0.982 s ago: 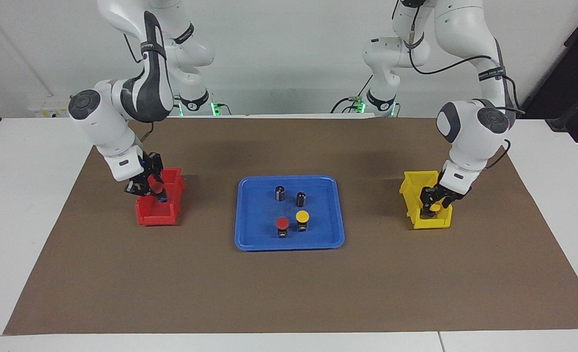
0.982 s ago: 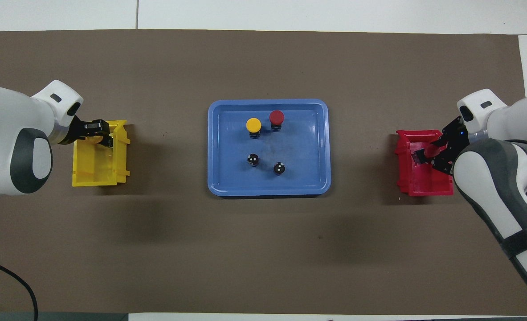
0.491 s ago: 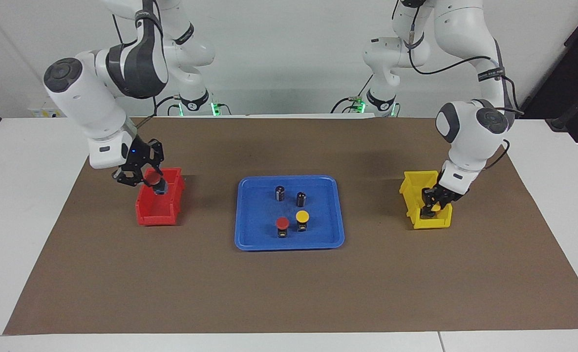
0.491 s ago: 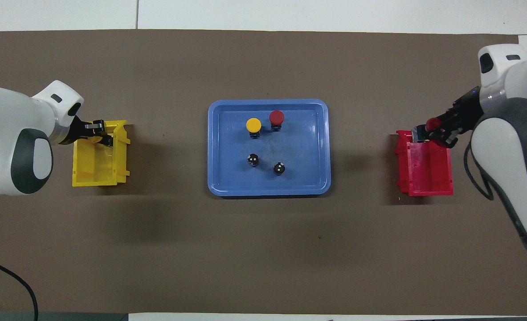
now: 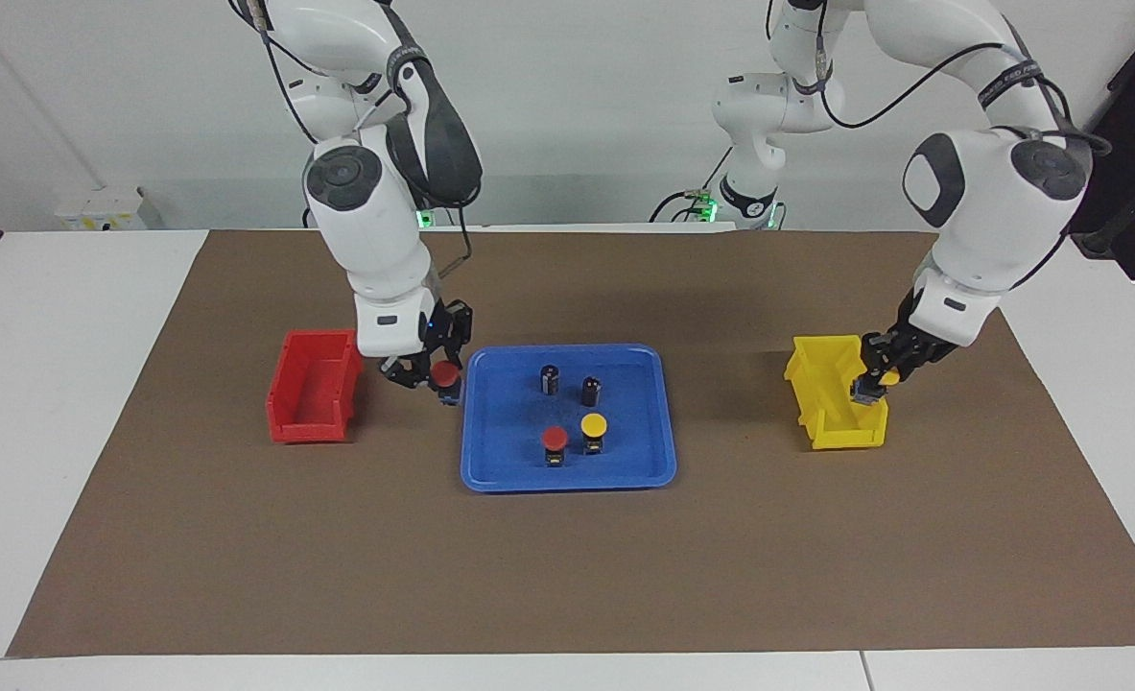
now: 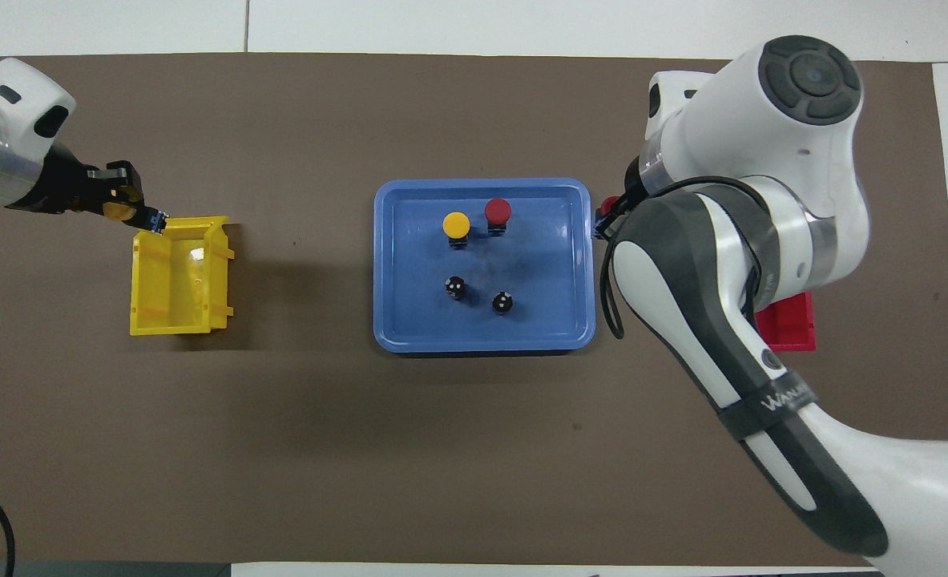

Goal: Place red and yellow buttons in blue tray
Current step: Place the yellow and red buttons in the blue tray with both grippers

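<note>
blue tray mid-frame in the facing view, one red button and one yellow button already in. step: carrying the second pair. right gripper clamped on a red button at the tray's edge; left gripper clamped on a yellow button over the yellow bin. next: lower onto bare tray, release.

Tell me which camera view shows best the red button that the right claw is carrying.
The facing view shows it best: the red button sits in the shut right claw, raised at the blue tray's edge. In the overhead view the right arm covers nearly all of it; only a sliver of red shows beside the tray.
</note>
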Action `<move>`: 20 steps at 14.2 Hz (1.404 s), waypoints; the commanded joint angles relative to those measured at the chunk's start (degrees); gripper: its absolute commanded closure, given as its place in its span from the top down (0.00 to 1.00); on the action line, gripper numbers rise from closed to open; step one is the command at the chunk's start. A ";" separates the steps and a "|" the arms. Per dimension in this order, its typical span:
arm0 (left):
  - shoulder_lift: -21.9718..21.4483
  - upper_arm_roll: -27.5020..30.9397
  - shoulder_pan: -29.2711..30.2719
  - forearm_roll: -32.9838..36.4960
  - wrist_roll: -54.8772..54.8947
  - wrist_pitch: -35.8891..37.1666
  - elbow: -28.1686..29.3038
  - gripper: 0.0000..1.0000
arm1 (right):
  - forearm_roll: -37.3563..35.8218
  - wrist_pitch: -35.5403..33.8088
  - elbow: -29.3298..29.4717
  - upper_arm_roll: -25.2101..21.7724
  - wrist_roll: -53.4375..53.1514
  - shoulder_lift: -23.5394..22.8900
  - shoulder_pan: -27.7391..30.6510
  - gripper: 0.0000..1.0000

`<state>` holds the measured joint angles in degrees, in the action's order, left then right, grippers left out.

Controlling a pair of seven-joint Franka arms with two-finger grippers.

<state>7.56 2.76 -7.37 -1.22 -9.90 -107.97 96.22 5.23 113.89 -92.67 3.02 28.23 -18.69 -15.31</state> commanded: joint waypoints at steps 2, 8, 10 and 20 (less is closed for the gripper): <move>0.96 -0.39 -3.69 -0.01 -6.43 -0.47 -1.30 0.04 | -1.09 4.66 2.23 0.32 -0.19 -5.12 -2.78 0.24; 3.51 -0.30 -16.77 -2.21 -20.57 -8.21 -0.24 0.02 | -3.55 10.29 -0.40 0.32 -0.20 -7.15 -3.32 0.24; 6.40 -0.21 -21.43 -2.21 -26.02 -12.51 -0.24 0.02 | -3.64 12.58 -2.33 0.32 -0.02 -7.33 -3.58 0.24; 17.48 -0.04 -26.11 -1.77 -31.85 -23.95 -0.50 0.02 | -3.82 13.21 -4.63 0.32 -0.19 -6.36 -3.85 0.99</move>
<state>24.65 1.81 -32.72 -3.07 -40.73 -130.94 95.93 2.06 126.82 -96.12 3.14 28.25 -26.58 -19.47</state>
